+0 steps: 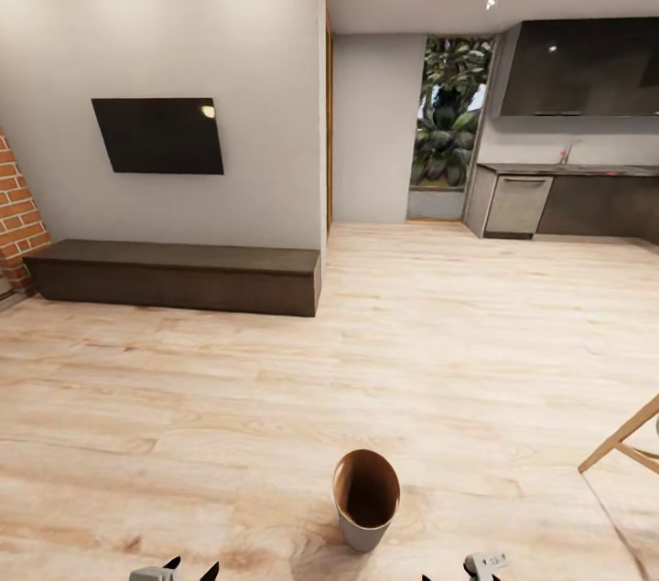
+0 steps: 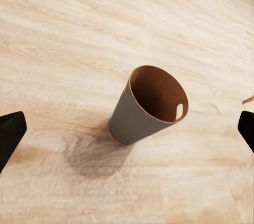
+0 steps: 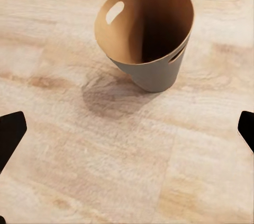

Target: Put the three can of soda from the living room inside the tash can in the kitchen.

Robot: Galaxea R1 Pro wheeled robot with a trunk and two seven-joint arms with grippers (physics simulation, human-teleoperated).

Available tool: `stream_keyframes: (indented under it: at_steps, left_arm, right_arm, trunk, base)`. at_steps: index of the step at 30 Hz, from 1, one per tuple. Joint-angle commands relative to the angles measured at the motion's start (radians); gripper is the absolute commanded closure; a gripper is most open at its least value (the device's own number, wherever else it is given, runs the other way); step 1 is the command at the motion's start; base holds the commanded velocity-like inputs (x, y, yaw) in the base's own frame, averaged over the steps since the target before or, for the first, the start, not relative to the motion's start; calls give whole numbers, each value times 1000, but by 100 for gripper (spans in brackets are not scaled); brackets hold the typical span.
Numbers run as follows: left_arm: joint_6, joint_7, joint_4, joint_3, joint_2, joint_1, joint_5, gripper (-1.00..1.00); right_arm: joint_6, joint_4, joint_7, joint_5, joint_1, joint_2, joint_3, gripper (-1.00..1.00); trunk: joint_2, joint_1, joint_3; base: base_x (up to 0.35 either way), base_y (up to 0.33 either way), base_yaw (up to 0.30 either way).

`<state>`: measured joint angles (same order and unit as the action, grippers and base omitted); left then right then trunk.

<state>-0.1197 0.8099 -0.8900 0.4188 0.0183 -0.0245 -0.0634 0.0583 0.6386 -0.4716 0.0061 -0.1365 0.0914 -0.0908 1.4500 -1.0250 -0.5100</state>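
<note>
With both sets of jaws spread wide and holding nothing, the left gripper (image 1: 188, 572) and right gripper (image 1: 458, 574) hang low over the wooden floor (image 1: 275, 398), the trash can (image 1: 366, 499) upright on it just ahead, between them; what shows of its inside looks empty. No soda cans show, so fetching one likely comes next

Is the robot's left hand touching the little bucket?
Apart. In the left wrist view the tash can stands alone on the wood floor, with bare boards between it and both dark fingertips of the open left gripper.
</note>
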Motion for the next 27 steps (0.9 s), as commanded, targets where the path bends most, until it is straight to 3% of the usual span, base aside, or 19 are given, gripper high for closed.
stream_keyframes:
  at_steps: [1,9,13,20,27]
  left_arm:
    - [-1,0,-1,0,0,0,-1,-100]
    - [-1,3,-16,-1,0,0,-3,-100]
    - [1,3,-77,-1,0,0,-4,-100]
    - [3,3,-110,-3,0,0,-3,-100]
    - [4,33,-117,-2,0,0,-3,-100]
  right_arm:
    - [0,0,0,0,0,0,0,-100]
    - [0,0,0,0,0,0,-1,-100]
    - [0,0,0,0,0,0,0,-100]
    - [1,1,1,0,0,0,0,-100]
    - [0,0,1,0,0,-1,0,-100]
  trunk:
    - [0,0,0]
    - [0,0,0]
    - [0,0,0]
    - [0,0,0]
    - [0,0,0]
  base:
    - [290,0,0]
    - [109,0,0]
    - [19,0,0]
    - [57,0,0]
    - [247,0,0]
